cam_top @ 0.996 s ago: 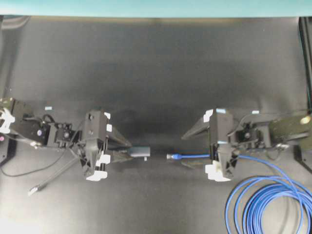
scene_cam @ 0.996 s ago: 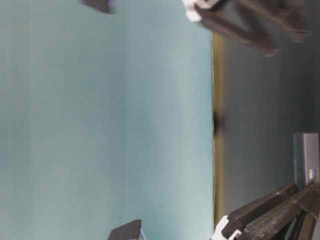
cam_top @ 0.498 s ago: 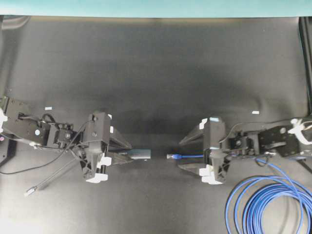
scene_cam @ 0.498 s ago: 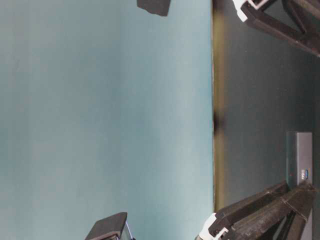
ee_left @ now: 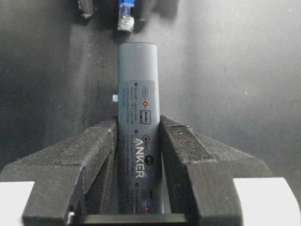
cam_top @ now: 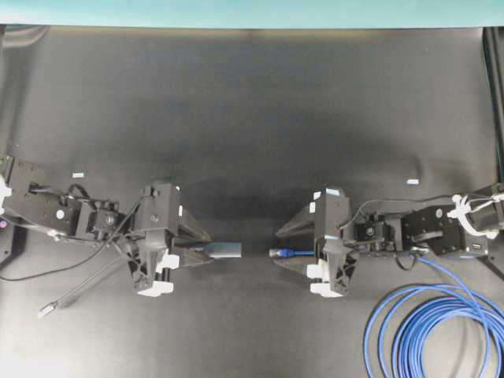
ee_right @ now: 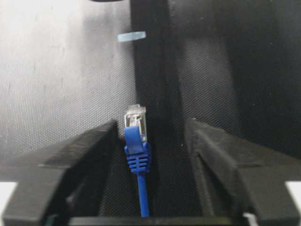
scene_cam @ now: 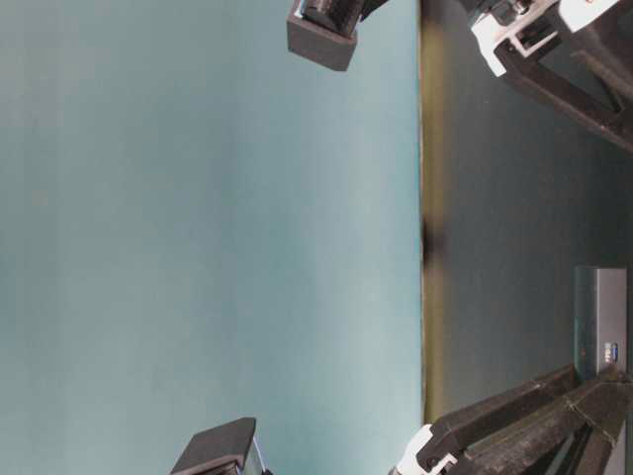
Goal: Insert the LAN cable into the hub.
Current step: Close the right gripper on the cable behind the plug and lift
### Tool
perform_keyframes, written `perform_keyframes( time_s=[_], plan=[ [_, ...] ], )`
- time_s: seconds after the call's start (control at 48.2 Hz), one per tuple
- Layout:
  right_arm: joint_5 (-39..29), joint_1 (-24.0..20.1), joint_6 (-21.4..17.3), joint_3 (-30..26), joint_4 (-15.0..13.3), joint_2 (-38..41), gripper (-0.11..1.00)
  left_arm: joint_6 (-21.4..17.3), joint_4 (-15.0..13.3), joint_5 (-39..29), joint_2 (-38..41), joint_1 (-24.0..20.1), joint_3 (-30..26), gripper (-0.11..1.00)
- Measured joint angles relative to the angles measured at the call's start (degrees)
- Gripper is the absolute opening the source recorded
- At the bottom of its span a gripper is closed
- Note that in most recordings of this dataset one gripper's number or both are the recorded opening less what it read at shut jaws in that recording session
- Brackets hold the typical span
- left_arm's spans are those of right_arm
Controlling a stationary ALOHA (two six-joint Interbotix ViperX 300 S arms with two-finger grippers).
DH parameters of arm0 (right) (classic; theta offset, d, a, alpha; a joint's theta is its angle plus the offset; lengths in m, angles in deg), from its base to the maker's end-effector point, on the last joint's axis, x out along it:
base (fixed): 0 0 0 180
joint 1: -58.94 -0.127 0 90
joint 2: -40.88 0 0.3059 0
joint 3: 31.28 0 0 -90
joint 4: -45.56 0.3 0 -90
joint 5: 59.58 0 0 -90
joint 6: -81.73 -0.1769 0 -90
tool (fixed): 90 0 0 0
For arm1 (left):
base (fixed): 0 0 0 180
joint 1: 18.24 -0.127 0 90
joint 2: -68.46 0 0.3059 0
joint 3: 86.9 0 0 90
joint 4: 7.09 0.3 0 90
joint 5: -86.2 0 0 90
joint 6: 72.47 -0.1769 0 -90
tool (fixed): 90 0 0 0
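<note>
The hub (cam_top: 227,250), a slim dark-grey bar, is held above the black mat with its pale end facing right. My left gripper (cam_top: 209,249) is shut on its rear half; the left wrist view shows both pads pressed against the hub (ee_left: 138,94). The LAN cable's plug (cam_top: 277,253) lies a short gap to the right, pointing at the hub. My right gripper (cam_top: 277,249) straddles that plug, open. In the right wrist view the plug (ee_right: 136,127) sits close to the left finger (ee_right: 94,146), with a clear gap to the right one. The cable's blue coil (cam_top: 429,331) lies at the front right.
The hub's thin dark cord runs left to a small silver plug (cam_top: 49,309). Two bits of pale tape (cam_top: 413,182) (cam_top: 78,175) are stuck to the mat. A teal wall (cam_top: 252,12) bounds the far edge.
My right gripper has slid left along the blue cable until its fingers flank the plug, and its jaws have narrowed. The left gripper has kept its hold on the hub, shifting only slightly.
</note>
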Motion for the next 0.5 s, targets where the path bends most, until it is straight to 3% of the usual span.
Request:
perform_keyframes(
  time_s=[0.332, 0.498],
  plan=[
    [0.09, -1.76, -2.37, 1.58, 0.0, -0.09, 0.49, 0.0, 0.0, -0.18, -0.09, 0.09, 0.0, 0.28],
    [0.09, -1.93, -2.29, 1.58, 0.0, -0.09, 0.41, 0.0, 0.0, -0.18, -0.09, 0.09, 0.0, 0.28]
  ],
)
